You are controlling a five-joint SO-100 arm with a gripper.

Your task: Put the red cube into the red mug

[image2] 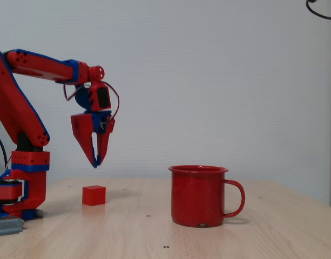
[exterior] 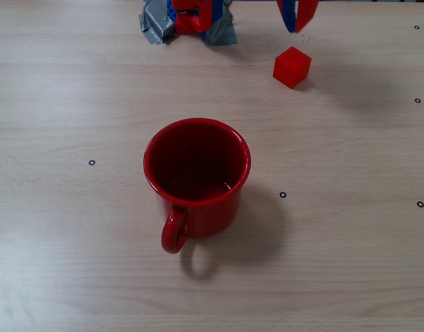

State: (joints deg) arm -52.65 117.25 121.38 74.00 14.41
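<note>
Hovering above the red cube (image2: 94,195), which sits on the table well apart from the red mug (image2: 200,195), your empty gripper (image2: 96,160) looks nearly closed; spread it, then descend squarely.

The arm (image2: 25,102) is built of glossy red plastic links joined by blue blocks at the joints, with a red and blue base (image2: 17,189) taped to the table by grey tape (exterior: 156,28). A thin red cable (image2: 115,100) loops beside the wrist, next to a small round red knob. The gripper (image2: 96,161) has 2 long tapered fingers, red with blue along the inner edges.
</note>
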